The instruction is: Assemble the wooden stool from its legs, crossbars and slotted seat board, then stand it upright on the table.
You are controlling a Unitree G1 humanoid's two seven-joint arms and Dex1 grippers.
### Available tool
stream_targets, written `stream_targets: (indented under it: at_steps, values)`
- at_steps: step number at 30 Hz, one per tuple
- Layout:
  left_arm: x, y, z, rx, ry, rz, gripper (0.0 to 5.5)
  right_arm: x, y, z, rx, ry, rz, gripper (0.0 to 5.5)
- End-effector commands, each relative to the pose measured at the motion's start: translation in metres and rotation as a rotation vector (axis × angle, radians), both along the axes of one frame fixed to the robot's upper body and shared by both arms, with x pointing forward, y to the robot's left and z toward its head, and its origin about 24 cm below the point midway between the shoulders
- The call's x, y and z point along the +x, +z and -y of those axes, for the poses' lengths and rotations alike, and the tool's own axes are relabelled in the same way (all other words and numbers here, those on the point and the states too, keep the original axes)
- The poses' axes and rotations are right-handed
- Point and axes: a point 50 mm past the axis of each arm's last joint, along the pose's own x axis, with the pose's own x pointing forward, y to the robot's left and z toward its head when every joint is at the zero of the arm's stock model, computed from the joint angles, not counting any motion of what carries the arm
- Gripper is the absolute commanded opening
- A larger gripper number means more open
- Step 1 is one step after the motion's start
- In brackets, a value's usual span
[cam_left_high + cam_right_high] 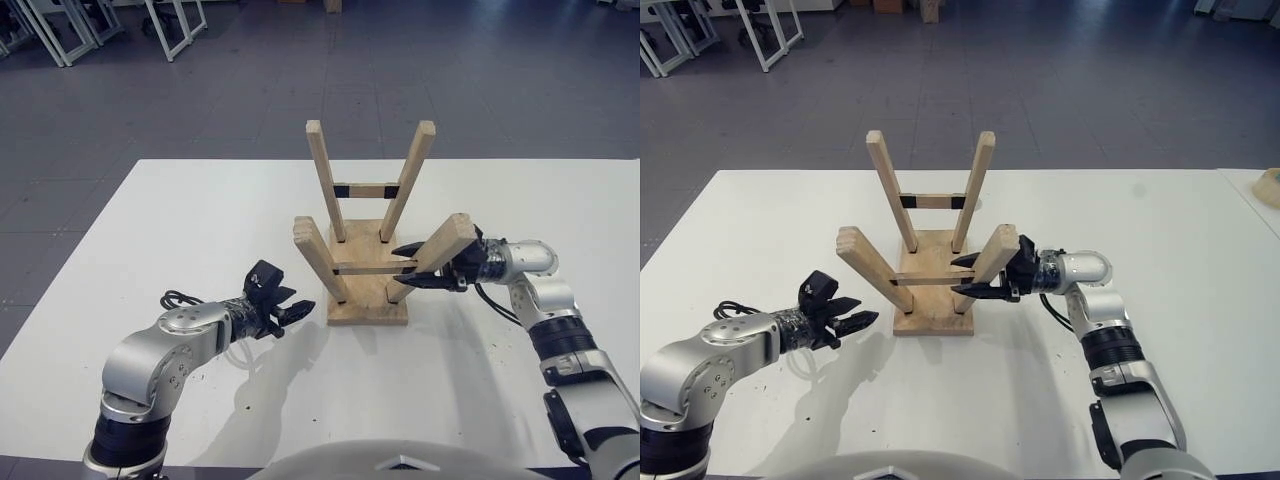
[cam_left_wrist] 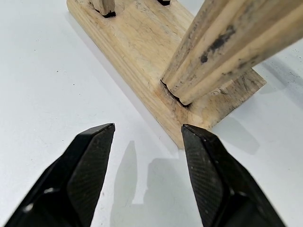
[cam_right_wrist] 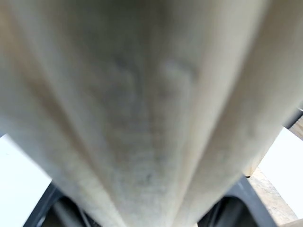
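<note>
The wooden stool rests upside down on its seat board (image 1: 368, 302) in the middle of the white table (image 1: 200, 220). Its legs point up and splay outward. The two far legs (image 1: 325, 175) are joined by a short crossbar (image 1: 365, 190). A second crossbar (image 1: 372, 268) links the near left leg (image 1: 318, 255) and the near right leg (image 1: 442, 248). My right gripper (image 1: 410, 267) is shut on the near right leg, one finger on each side. My left gripper (image 1: 292, 310) is open just left of the seat board's near corner (image 2: 208, 109), a little above the tabletop, holding nothing.
A black cable (image 1: 180, 298) loops in the air by my left wrist. A pale object (image 1: 1270, 186) sits on another surface at the far right edge. Bare tabletop surrounds the stool. The table's far edge (image 1: 500, 160) lies just beyond the stool.
</note>
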Motion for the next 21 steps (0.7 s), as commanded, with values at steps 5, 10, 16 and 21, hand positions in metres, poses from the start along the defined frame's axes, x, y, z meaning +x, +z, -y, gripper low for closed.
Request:
stream_targets:
  at_steps: [5,10,16,21]
  values:
    - [-0.002,-0.005,0.008,0.003,0.0,0.004,2.63,0.02,0.021,-0.004,-0.017,-0.065,0.085,2.55]
    - [-0.003,-0.007,0.011,-0.001,0.011,0.005,2.63,0.026,0.03,-0.006,-0.01,-0.071,0.118,3.57]
    - [-0.003,-0.007,0.006,0.021,0.023,0.003,2.63,0.014,0.023,-0.002,-0.012,-0.044,0.095,4.69]
    - [0.0,-0.006,0.003,0.034,0.026,0.009,2.63,-0.006,0.015,0.003,-0.014,-0.032,0.076,5.48]
